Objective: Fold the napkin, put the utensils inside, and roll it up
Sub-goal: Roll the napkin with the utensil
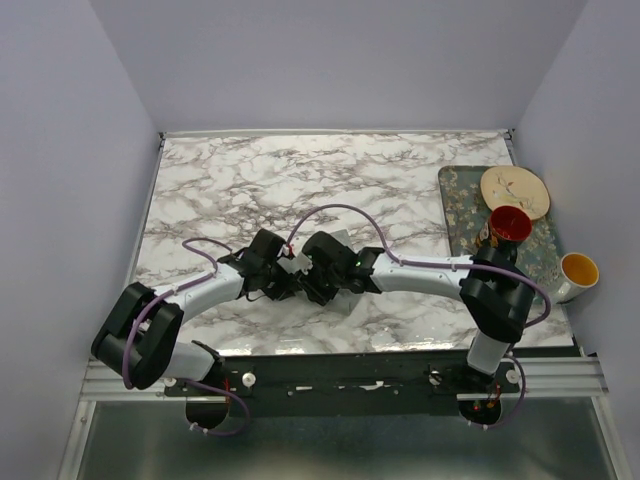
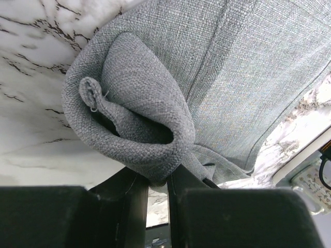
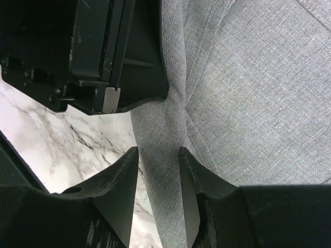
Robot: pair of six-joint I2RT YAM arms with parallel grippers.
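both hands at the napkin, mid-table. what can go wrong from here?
1. The left hand pinches a bunched, curled corner of the napkin, so the fold may come out crooked or the cloth may slip.
2. The right hand straddles a ridge of cloth right beside the left one; the hands could collide or tug against each other.

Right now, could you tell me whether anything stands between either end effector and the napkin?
Nothing visible does. The left end effector is pinched on a bunched fold of the napkin, and the right end effector straddles a ridge of the same cloth beside it.
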